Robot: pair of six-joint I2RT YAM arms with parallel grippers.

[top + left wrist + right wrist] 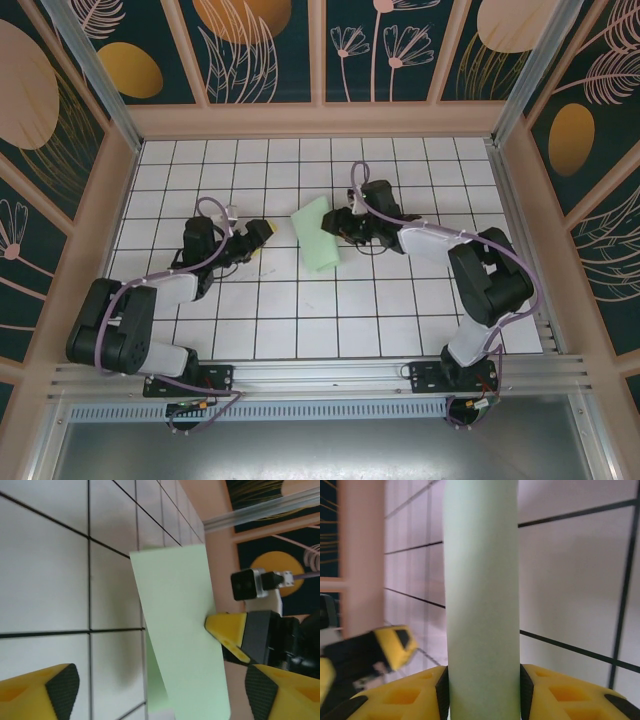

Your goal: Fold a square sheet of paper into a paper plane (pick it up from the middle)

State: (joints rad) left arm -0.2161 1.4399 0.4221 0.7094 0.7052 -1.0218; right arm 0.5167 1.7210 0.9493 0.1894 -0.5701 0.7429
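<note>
Right hand [347,226] holds the bowed sheet of paper [318,236] pinched at the centre of the top view.
It grips the sheet's right edge, and the sheet's long axis runs up-down over the gridded surface [250,320]. The left hand [257,235], spread wide, sits just left of the sheet, not touching it.

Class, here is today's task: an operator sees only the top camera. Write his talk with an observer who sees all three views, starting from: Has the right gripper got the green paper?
Observer: Yes. In the right wrist view the paper is pinched from both sides by the right gripper.
Operator: Is the sheet flat on the table?
Observer: No. The left wrist view shows it tilted up off the tiles, with a folded layer behind.
Operator: And the left gripper?
Observer: Open. In its own view its fingers stand wide apart, gripping nothing.
</note>
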